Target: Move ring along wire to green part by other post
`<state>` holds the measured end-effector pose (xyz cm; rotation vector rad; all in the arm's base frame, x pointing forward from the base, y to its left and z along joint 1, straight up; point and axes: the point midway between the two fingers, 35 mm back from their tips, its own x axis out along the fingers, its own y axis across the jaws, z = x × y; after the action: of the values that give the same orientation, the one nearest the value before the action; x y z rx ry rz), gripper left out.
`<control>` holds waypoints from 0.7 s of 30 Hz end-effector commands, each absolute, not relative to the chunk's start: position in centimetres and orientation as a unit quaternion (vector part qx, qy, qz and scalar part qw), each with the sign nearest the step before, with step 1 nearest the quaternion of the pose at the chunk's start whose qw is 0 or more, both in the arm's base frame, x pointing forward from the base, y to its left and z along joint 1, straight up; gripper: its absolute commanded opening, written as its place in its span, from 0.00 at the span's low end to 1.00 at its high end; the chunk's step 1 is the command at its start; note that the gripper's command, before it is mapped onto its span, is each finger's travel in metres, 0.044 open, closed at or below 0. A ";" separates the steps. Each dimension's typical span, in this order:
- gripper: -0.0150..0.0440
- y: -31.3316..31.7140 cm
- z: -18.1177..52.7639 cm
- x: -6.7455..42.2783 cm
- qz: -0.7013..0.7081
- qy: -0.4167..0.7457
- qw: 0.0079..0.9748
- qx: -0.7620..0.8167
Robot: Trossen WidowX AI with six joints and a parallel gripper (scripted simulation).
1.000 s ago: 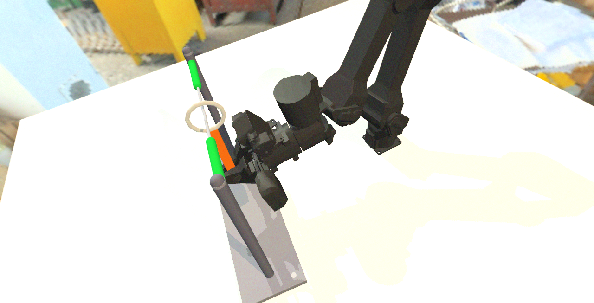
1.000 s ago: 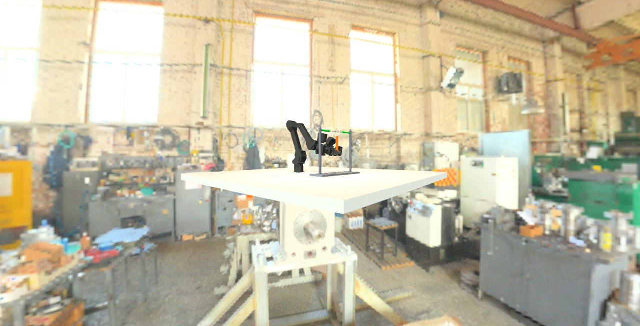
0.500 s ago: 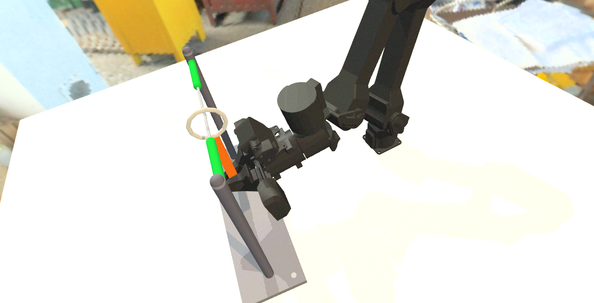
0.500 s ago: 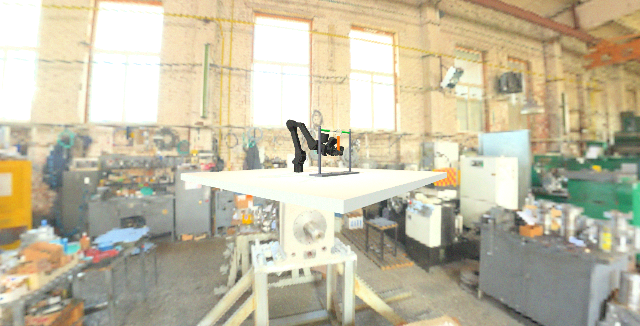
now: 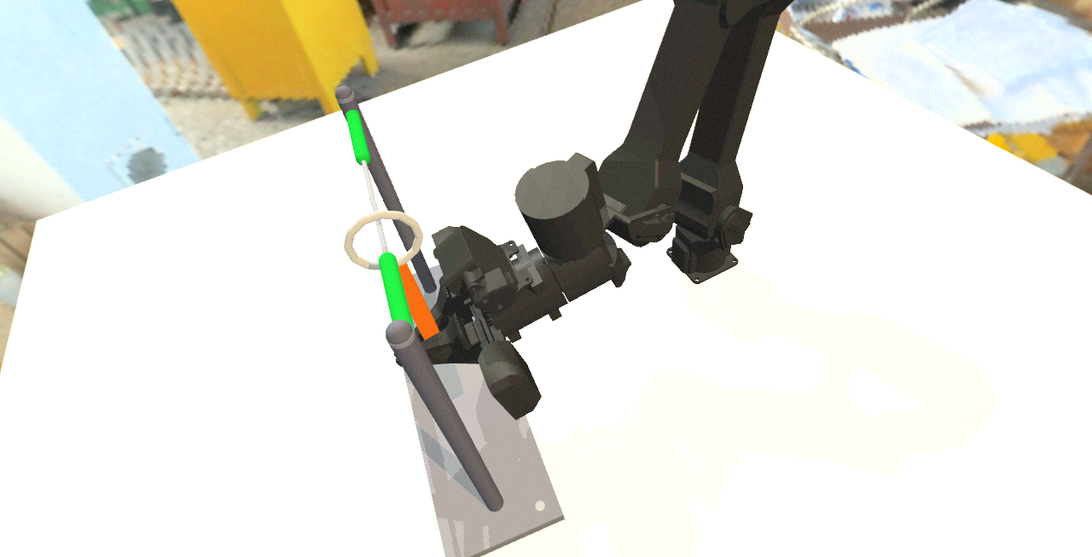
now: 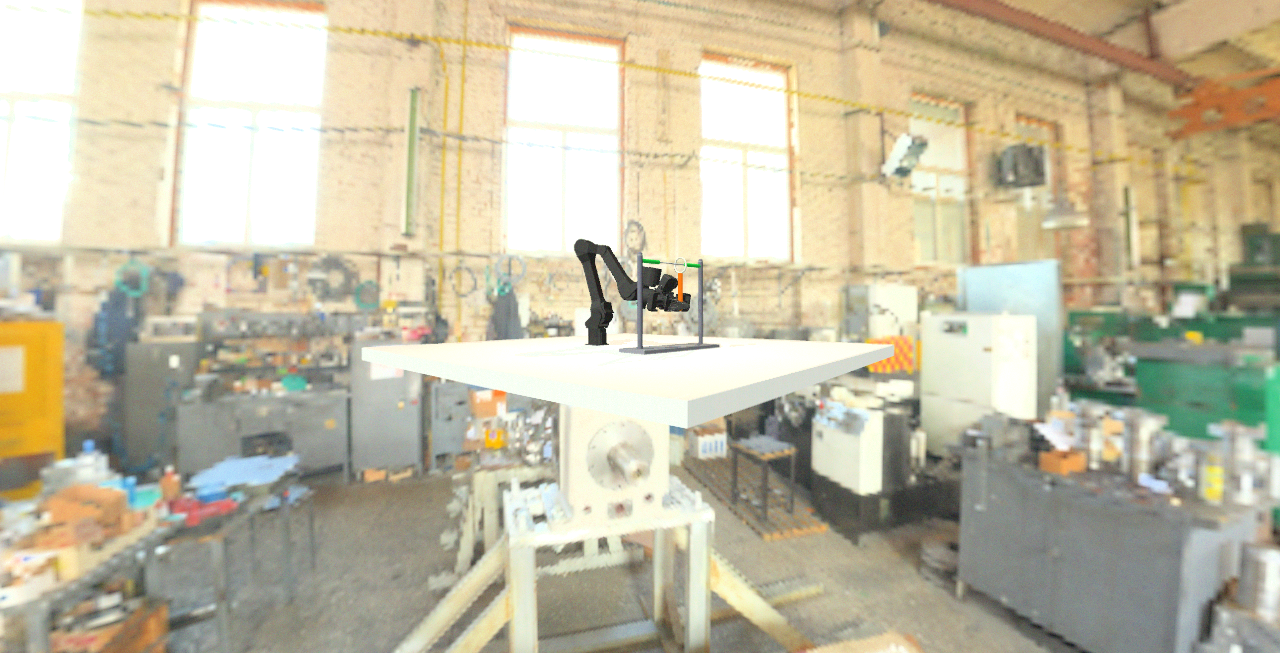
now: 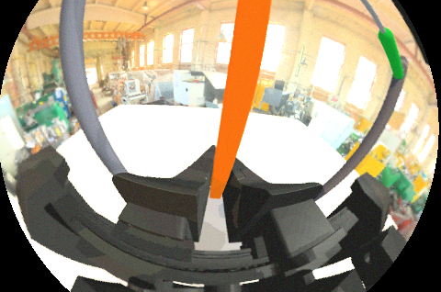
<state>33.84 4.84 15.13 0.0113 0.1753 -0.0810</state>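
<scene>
Tool: the tool [image 7: 216, 195] is clenched on the lower end of the orange handle [image 5: 418, 301], jaws either side of it in the wrist view; the low grip keeps the black fingers well below the wire.
Handle: stands roughly upright from the tool to the ring, so the ring rides at wire height while the arm stays beneath.
Ring: the cream ring [image 5: 381, 239] encircles the wire right at the junction of the thin grey part of the wire [image 5: 370, 183] and the near green part [image 5: 395, 290]. Whether the rim touches the green cannot be told.
Posts: the near post [image 5: 443, 416] and the far post [image 5: 381, 164] rise from a grey base plate [image 5: 526, 477] on the white desk [image 5: 839, 324]; the far green part [image 5: 356, 136] sits by the far post's top.
Progress: judged close to the near-post green, the apparent goal; the transfer appears nearly done.
Remaining: carry the ring fully over the green, let it hang, release, withdraw.
Risk: the ring's far rim is beside the grey span; a tilt could brush it.
</scene>
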 end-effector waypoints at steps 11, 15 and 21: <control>0.00 6.2 15.4 34.1 -0.039 0.083 0.996 0.008; 0.00 6.6 15.5 34.2 -0.038 0.084 0.996 0.009; 0.00 7.2 15.5 34.2 -0.037 0.084 0.996 0.009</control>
<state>34.04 6.87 15.10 0.0077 0.1777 -0.0726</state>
